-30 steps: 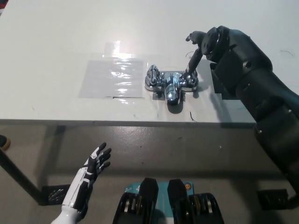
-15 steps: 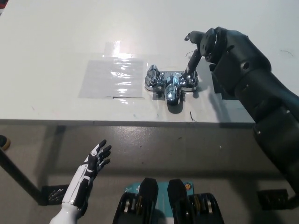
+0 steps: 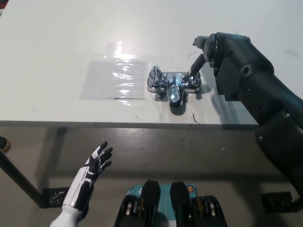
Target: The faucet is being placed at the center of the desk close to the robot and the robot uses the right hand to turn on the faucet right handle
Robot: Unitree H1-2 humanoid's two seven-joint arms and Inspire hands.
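A chrome faucet (image 3: 173, 85) stands on the white desk (image 3: 61, 42) near its front edge, spout toward me. My black right hand (image 3: 210, 52) hangs just right of it, fingers apart. One finger (image 3: 195, 68) reaches down and touches the faucet's right handle (image 3: 192, 81). The hand grips nothing. The left handle (image 3: 155, 75) is untouched. My white left hand (image 3: 93, 165) rests low at the picture's lower left, below the desk edge, with its fingers spread.
A shiny clear plastic sheet (image 3: 113, 78) is taped flat on the desk left of the faucet. A dark square patch (image 3: 221, 87) lies under my right forearm. The desk's front edge (image 3: 118, 124) runs across the middle of the view.
My right hand has shifted slightly right and lower over the last second, and its finger now lies flatter against the right handle. The left hand has barely moved.
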